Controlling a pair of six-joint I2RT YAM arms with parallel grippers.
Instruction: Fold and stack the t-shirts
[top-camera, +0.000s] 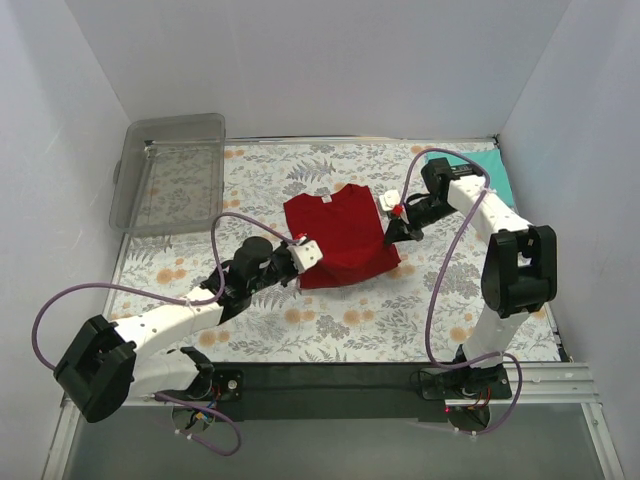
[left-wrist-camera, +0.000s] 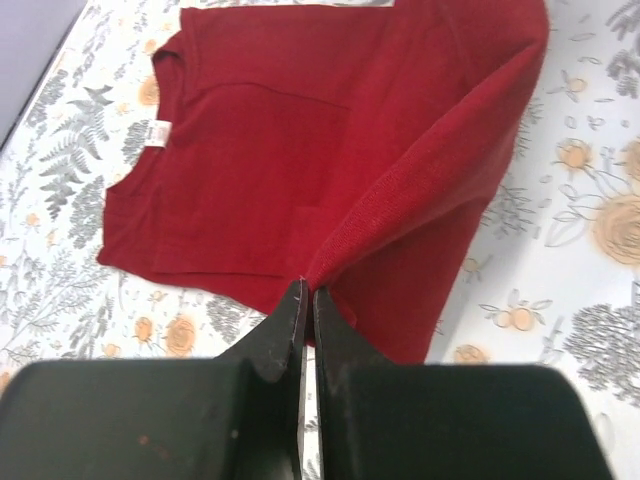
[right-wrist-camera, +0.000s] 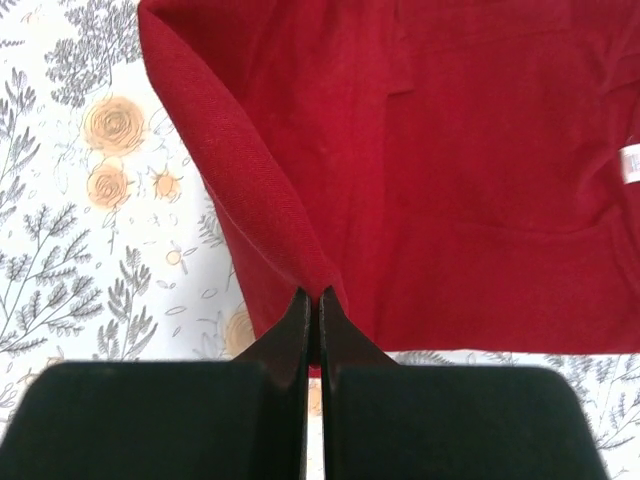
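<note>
The deep red t-shirt (top-camera: 340, 238) lies partly folded in the middle of the floral table, its white tag (left-wrist-camera: 157, 132) near the collar. My left gripper (top-camera: 303, 247) is shut on the shirt's near left edge and lifts a fold of red cloth (left-wrist-camera: 400, 190). My right gripper (top-camera: 392, 228) is shut on the shirt's right edge, and a raised fold of the shirt (right-wrist-camera: 250, 170) runs up from it. The light teal t-shirt (top-camera: 500, 172) lies at the far right corner, mostly hidden behind the right arm.
A clear plastic bin (top-camera: 170, 170) stands at the far left corner of the table. White walls close in on three sides. The floral cloth (top-camera: 300, 330) covers the table around the shirt.
</note>
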